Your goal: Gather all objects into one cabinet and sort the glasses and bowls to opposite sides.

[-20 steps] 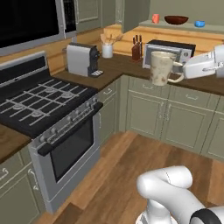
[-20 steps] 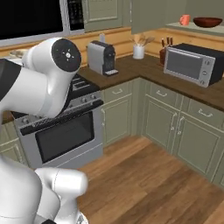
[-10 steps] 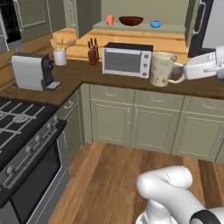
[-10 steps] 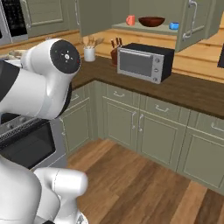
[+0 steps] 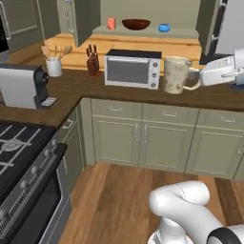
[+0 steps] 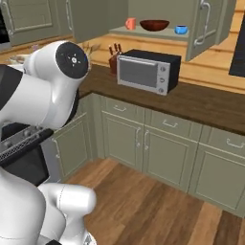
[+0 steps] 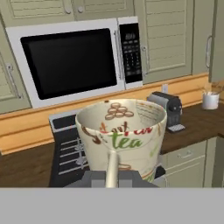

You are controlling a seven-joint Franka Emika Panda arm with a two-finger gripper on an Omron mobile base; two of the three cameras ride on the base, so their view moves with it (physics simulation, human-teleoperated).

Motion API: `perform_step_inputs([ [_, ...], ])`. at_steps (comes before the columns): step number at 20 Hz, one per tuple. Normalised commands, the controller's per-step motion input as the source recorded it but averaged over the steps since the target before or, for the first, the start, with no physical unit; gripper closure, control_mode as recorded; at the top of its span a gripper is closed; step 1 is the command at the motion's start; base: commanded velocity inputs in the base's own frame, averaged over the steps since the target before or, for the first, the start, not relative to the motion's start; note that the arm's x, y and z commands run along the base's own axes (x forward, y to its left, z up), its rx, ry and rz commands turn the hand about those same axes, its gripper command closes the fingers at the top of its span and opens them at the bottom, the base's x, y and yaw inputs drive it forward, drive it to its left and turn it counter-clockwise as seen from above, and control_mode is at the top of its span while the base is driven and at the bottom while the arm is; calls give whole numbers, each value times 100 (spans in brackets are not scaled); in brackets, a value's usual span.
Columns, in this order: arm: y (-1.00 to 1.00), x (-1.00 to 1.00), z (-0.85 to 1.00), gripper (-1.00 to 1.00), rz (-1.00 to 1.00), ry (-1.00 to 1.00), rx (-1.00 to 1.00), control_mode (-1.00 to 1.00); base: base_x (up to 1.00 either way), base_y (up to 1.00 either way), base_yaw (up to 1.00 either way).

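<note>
My gripper [image 5: 197, 78] is shut on the handle of the beige speckled mug [image 5: 177, 75], held upright in the air at counter height, right of the countertop oven. In the hand view the mug [image 7: 121, 133] stands close in front of my gripper [image 7: 112, 176]. Above, the olive-green cabinet [image 5: 143, 32] is open. On its shelf stand the orange tumbler [image 5: 111, 23] at the left, the red-brown bowl [image 5: 136, 24] in the middle and the blue cup [image 5: 164, 27] at the right. The right base view shows the tumbler [image 6: 130, 23], bowl [image 6: 154, 25], cup [image 6: 181, 29] and cabinet door [image 6: 206, 26].
A silver countertop oven [image 5: 132, 69], a knife block [image 5: 92, 61], a utensil jar [image 5: 54, 66] and a coffee machine [image 5: 21, 86] stand on the dark wood counter [image 5: 143, 95]. A stove [image 5: 19, 157] is at the left. The wood floor [image 5: 124, 190] lies before the base cabinets.
The whole picture has shifted, so the base has moved: the stove has slid to the left edge and the open cabinet now lies ahead. The mug stays in my shut gripper.
</note>
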Motion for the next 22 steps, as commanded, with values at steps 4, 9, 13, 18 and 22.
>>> perform_step_inputs([
  [4, 0, 0, 0, 100, 0, 0, 0, 100, 58, 0, -49],
  [9, 0, 0, 0, 100, 0, 0, 0, 100, 50, 11, -21],
  [13, 0, 0, 0, 100, 0, 0, 0, 100, 45, 26, -2],
  [18, 0, 0, 0, 100, 0, 0, 0, 100, 47, 5, -39],
  [22, 0, 0, 0, 100, 0, 0, 0, 100, 17, 45, -2],
])
